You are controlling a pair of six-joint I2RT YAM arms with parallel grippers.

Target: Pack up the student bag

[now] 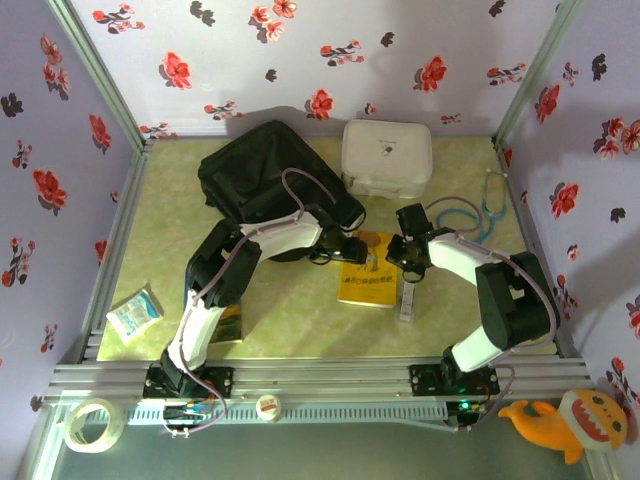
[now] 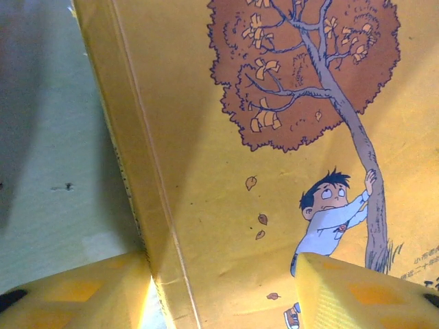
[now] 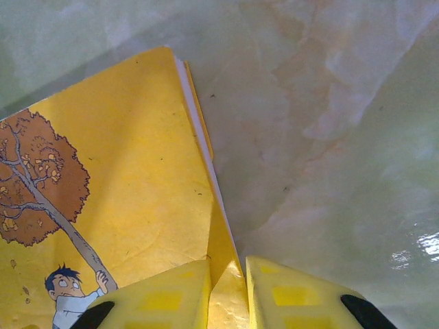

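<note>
Black soft-fabric student bag (image 1: 255,175) w/ zips + straps lies at far left-centre of pale green marbled table (image 1: 170,240), near back wall. Left arm crosses over bag's near edge. White rounded rectangular zip case (image 1: 387,158) sits just right of bag, not touching it.

Yellow picture book (image 1: 368,282), brown tree + boy on cover, is mid-table in front of case, between both grippers.

Left gripper (image 1: 343,250) is at book's far-left corner. Left wrist cam: yellow fingertips (image 2: 82,298) spread wide, jaws open, book's spine edge running up between them. Can't tell if either finger touches cover.

Right gripper (image 1: 400,262) is at book's far-right corner. Right wrist cam: yellow pads (image 3: 164,301) nearly together, jaws clamped on cover edge by a corner. Thin white page block shows along that edge, bare table to its right.

Other stuff:
- blue-tubed stethoscope (image 1: 480,212) right of case, near right wall
- grey strip-like item (image 1: 408,302) just right of book, type unclear
- flat yellowish item (image 1: 232,325) partly under left arm, can't ID
- small white/teal packet (image 1: 135,312) near table's left edge
- clear tape roll (image 1: 90,422) at front left, past the rail
- small round white disc (image 1: 268,404) on front rail
- orange + white plush shark (image 1: 568,420) at front right, off the table
</note>
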